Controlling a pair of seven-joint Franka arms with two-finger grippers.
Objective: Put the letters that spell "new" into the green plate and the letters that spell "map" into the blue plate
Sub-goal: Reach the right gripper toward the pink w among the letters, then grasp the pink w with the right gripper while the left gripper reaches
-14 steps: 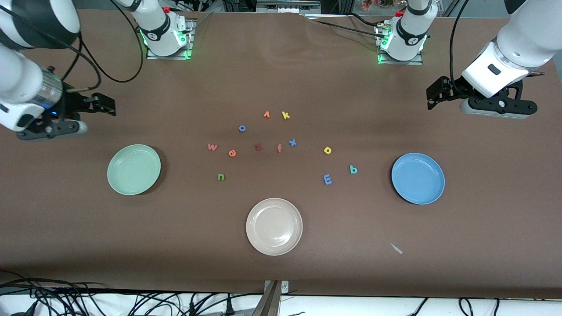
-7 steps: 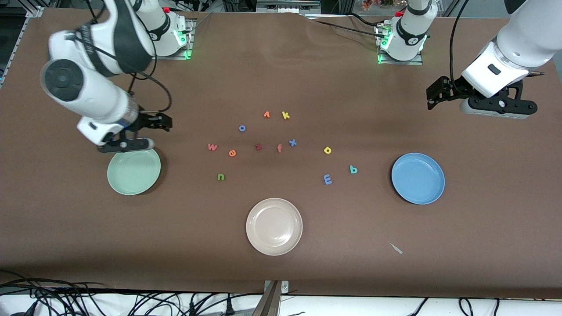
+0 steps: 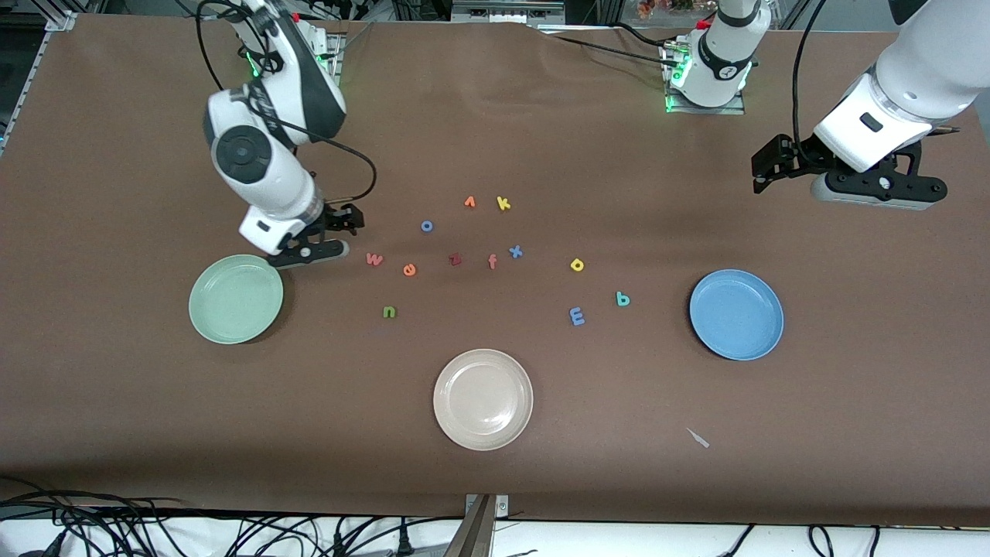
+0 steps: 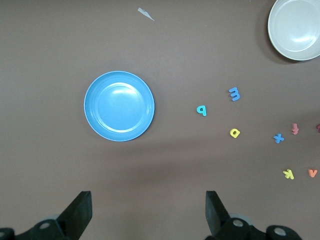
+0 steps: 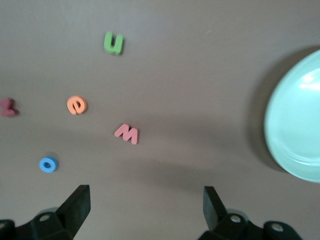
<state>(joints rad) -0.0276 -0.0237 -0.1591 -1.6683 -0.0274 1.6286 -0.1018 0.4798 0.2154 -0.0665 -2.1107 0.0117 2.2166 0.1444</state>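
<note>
My right gripper (image 3: 334,227) hangs wide open and empty beside the salmon-pink w (image 3: 374,259), still moving in to grab it; my left gripper (image 3: 762,166), likewise open and empty, waits.

A high camera faces the two robot bases and looks down across the whole brown table (image 3: 495,480). The left wrist camera looks straight down from well above, taking in the round medium-blue plate (image 4: 119,106) and part of the round beige plate (image 4: 295,29). The right wrist camera hangs lower and nearer, catching the pale mint-green plate's (image 5: 300,120) edge and the salmon-pink foam w (image 5: 126,133). The front view shares all of these.
</note>
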